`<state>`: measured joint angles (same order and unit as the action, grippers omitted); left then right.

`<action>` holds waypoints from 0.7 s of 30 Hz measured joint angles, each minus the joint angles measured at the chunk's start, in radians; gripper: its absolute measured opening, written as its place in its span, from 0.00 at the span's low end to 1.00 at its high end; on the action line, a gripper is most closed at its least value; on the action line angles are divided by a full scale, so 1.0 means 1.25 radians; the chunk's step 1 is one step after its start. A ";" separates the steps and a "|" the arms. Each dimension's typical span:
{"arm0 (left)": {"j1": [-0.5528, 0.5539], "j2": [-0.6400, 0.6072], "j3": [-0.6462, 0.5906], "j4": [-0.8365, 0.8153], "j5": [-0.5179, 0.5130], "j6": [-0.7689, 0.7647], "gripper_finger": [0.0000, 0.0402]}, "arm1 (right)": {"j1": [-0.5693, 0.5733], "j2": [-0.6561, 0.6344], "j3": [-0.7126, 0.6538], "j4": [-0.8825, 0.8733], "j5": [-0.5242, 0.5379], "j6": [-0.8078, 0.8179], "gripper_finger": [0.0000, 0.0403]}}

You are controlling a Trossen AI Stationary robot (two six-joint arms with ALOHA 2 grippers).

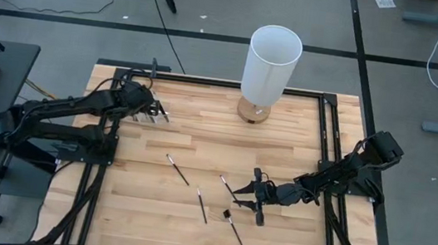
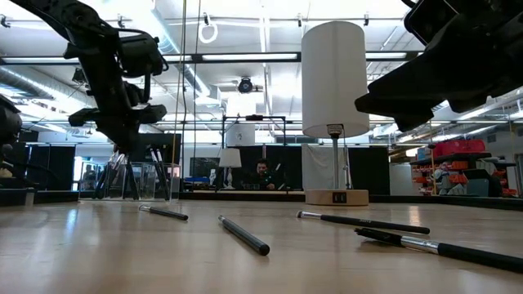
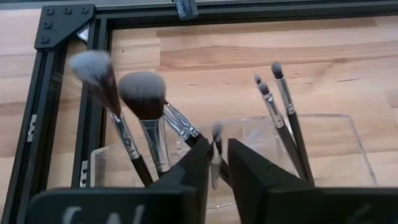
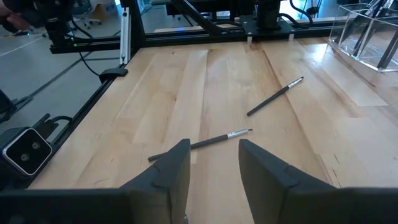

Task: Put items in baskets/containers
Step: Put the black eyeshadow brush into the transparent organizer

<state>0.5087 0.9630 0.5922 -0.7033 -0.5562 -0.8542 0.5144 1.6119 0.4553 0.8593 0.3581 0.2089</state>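
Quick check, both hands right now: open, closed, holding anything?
Left hand: closed on a thin brush, over the clear container.
Right hand: open, empty, above a brush on the table.

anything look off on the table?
Mostly fine: four loose makeup brushes lie scattered at odd angles mid-table, outside the clear container. The left gripper is shut on a brush above it. No damage visible.

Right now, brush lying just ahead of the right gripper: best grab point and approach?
Grip the brush mid-handle, coming straight down from above. It lies flat on the table, crosswise to the right gripper, whose open fingers are spread along the line of its slim shaft, so the wrist must turn first.
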 joint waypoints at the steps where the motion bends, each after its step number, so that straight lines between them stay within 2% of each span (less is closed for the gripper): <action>1: 0.000 0.000 0.000 0.002 0.000 0.002 0.18 | 0.000 0.000 0.000 0.000 0.000 0.000 0.34; 6: 0.007 0.000 0.000 0.002 -0.017 0.004 0.30 | 0.000 0.000 0.000 0.000 0.000 0.000 0.34; 10: 0.024 -0.003 0.000 0.002 -0.048 0.014 0.35 | 0.000 0.000 0.000 0.000 0.000 0.005 0.34; 16: 0.020 -0.034 0.035 0.001 -0.069 0.072 0.36 | 0.000 0.000 0.000 -0.001 0.000 0.013 0.34; 21: -0.057 -0.070 0.113 0.004 -0.069 0.107 0.35 | 0.000 0.000 0.000 0.000 0.000 0.013 0.34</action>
<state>0.4380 0.8755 0.7331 -0.6981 -0.6430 -0.7204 0.5140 1.6119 0.4553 0.8589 0.3582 0.2255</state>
